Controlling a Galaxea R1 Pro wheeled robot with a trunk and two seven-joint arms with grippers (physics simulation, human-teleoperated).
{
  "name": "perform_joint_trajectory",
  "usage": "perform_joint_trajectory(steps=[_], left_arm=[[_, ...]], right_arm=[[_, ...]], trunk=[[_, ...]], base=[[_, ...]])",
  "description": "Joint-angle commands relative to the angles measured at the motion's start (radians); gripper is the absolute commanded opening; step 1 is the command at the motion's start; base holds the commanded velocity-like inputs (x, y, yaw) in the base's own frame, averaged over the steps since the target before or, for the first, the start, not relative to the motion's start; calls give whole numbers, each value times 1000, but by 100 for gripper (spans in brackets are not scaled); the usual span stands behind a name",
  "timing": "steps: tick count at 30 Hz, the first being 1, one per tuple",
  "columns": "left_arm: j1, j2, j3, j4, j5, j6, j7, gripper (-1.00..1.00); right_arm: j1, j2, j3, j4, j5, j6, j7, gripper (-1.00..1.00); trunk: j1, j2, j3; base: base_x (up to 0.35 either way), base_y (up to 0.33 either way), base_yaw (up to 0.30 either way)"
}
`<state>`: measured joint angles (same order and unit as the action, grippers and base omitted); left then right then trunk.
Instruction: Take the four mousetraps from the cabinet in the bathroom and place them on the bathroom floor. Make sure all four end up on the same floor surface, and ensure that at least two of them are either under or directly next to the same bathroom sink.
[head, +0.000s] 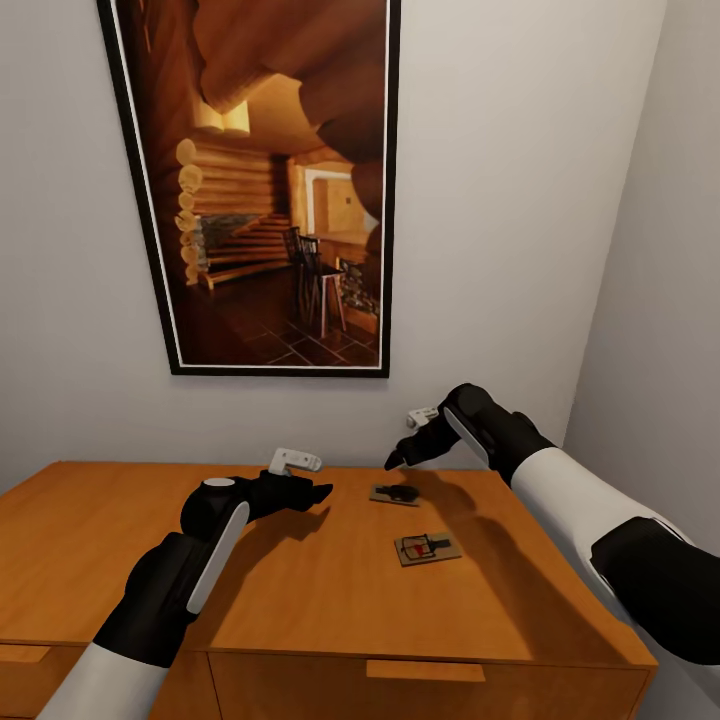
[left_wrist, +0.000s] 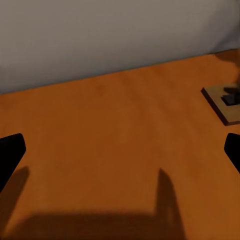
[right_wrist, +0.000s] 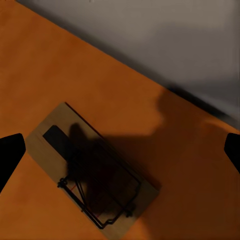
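Note:
Two mousetraps lie on the orange-brown cabinet (head: 300, 590) top: a far one (head: 395, 493) in shadow and a nearer one (head: 427, 547) with its wire bar showing. My right gripper (head: 398, 460) hovers open just above the far mousetrap (right_wrist: 95, 170), its fingers (right_wrist: 10, 155) wide apart with nothing between them. My left gripper (head: 312, 491) is open and empty, low over the bare wood to the left of the traps. In the left wrist view a mousetrap (left_wrist: 227, 102) sits off to one side, beyond the open left gripper (left_wrist: 120, 152).
A large framed picture (head: 270, 180) hangs on the grey wall behind the cabinet. A side wall (head: 660, 300) closes in on the right. A drawer front with a bar handle (head: 425, 670) shows below the cabinet's front edge.

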<state>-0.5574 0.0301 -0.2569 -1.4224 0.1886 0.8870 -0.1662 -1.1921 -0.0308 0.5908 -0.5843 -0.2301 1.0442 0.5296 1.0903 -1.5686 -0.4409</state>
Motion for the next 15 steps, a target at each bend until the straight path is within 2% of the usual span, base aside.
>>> perform_joint_trajectory(steps=[1,6,8,15], left_arm=[[-1,1,-1,-1,3,4,1,100],[-1,0,-1,0,3,4,1,100],[0,3,-1,0,2,4,1,100],[0,4,-1,0,2,4,1,100]], right_arm=[[-1,-1,6,-1,-8,3,-3,100],[-1,-1,6,-2,-7,3,-3,100],[-1,10,8,8,-9,3,-4,100],[-1,9,8,8,-9,3,-5,100]], trunk=[[0,-1,-1],[0,-1,-1],[0,-1,-1],[0,-1,-1]], base=[[0,0,0],[0,0,0],[0,0,0],[0,0,0]])
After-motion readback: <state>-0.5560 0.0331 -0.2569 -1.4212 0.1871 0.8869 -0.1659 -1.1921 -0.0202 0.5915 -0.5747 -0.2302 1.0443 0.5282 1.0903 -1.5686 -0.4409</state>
